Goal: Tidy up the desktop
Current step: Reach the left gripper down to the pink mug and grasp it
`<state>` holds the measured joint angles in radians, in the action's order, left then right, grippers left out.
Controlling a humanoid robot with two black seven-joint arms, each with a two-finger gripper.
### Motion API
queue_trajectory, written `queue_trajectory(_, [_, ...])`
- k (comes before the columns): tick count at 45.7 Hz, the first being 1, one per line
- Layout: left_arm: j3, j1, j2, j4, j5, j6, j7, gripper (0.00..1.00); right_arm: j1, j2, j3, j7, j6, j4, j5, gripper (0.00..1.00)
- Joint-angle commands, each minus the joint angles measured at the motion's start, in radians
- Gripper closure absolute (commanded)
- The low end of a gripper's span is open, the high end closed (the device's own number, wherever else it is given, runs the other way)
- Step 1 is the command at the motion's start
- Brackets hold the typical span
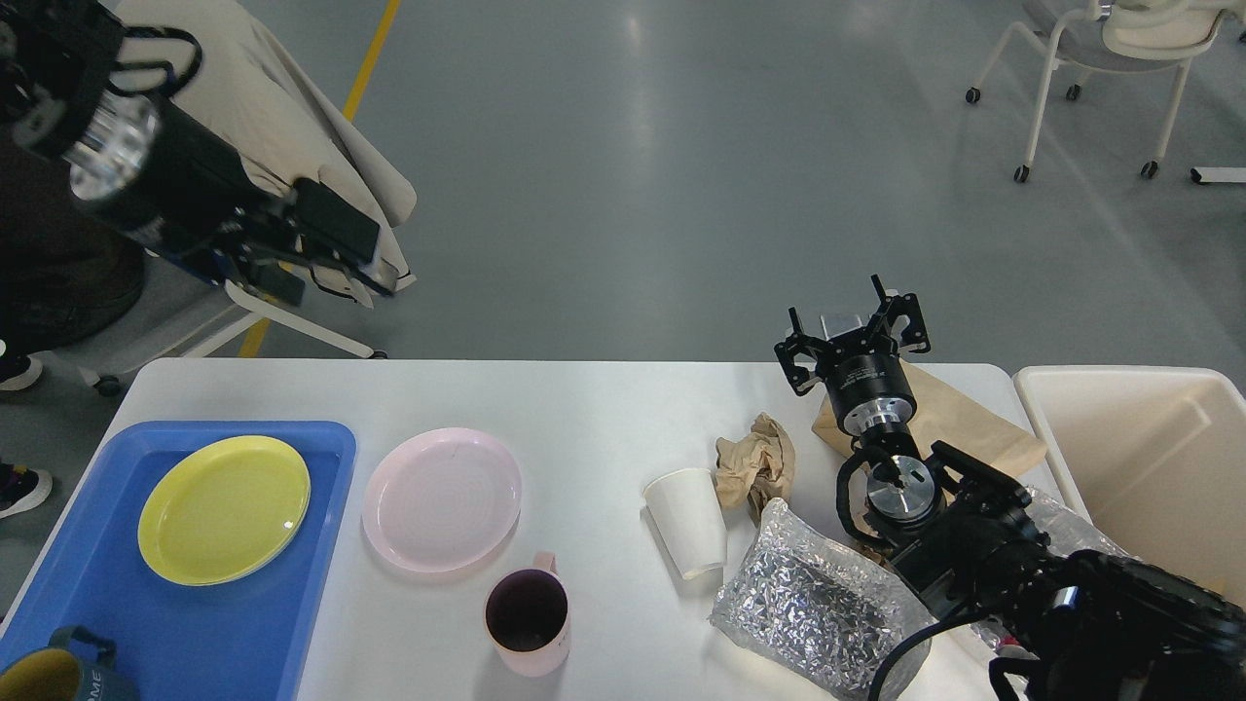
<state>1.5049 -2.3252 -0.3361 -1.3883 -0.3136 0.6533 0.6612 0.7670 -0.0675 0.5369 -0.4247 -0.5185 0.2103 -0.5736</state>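
Reaching over desktop [584,409], right claw [853,331] spread, empty; left claw [336,263] raised, state unclear.

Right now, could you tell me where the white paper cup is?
In the head view, the white paper cup lies on its side on the desktop, right of centre, between the pink plate and the crumpled brown paper.
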Motion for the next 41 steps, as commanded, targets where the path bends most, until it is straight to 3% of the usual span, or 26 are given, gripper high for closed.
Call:
queue_trajectory(1, [-0.054,0.029,0.084,-0.146,0.008,-0.11,0.012,0.0,0.0,0.0,0.0,0.0,0.0,0.0,0.0,0.0])
queue_trajectory(6, [-0.072,0.125,0.121,-0.212,0.005,-0.221,-0.034,0.0,0.0,0.0,0.0,0.0,0.0,0.0,0.0,0.0])
queue_trajectory(13, [-0.143,0.222,0.123,-0.25,0.007,-0.29,-0.228,0.0,0.0,0.0,0.0,0.0,0.0,0.0,0.0,0.0])
queue_trajectory(15, [-0.163,0.25,0.123,-0.25,0.007,-0.3,-0.261,0.0,0.0,0.0,0.0,0.0,0.0,0.0,0.0,0.0])
queue_trajectory(27, [-0.177,0.36,0.161,-0.238,-0.021,-0.368,-0.347,0.0,0.0,0.0,0.0,0.0,-0.001,0.001,0.0,0.0])
queue_trajectory(39, [-0.152,0.495,0.252,-0.215,-0.027,-0.543,-0.353,0.02,0.0,0.0,0.0,0.0,0.0,0.001,0.0,0.0])
queue_trajectory(41, [-0.157,0.52,0.261,-0.206,-0.024,-0.569,-0.37,0.03,0.0,0.0,0.0,0.0,-0.001,0.001,0.0,0.0])
